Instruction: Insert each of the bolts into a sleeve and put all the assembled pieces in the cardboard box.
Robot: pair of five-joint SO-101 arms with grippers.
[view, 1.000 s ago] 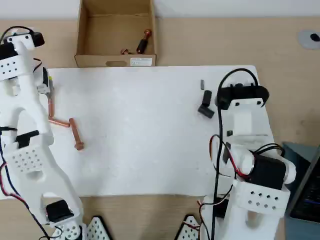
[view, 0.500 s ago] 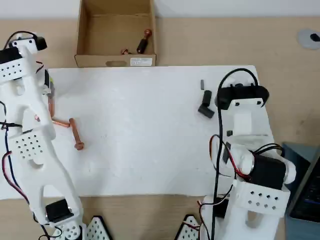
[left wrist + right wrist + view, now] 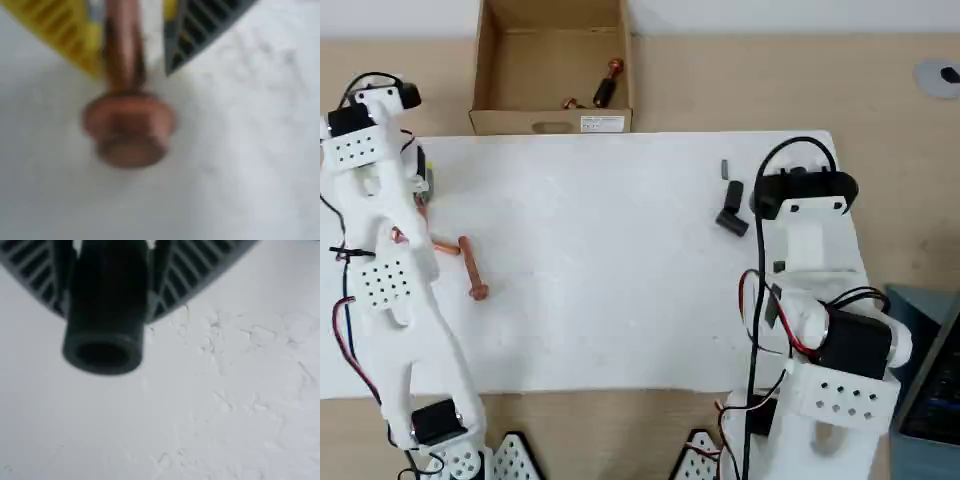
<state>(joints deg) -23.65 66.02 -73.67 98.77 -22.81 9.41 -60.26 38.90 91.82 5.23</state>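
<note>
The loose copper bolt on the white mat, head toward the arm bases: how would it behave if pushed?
The bolt looks like solid metal, so it is probably stiff and heavy for its size. Its round shank and wider head suggest it would roll in a curve. The rough mat may slow it.

The cardboard box (image 3: 552,122) is set behind the mat (image 3: 600,260), an assembled piece (image 3: 607,88) inside; a bolt (image 3: 472,268) is laid at the mat's left, a sleeve (image 3: 731,208) at its right
</note>
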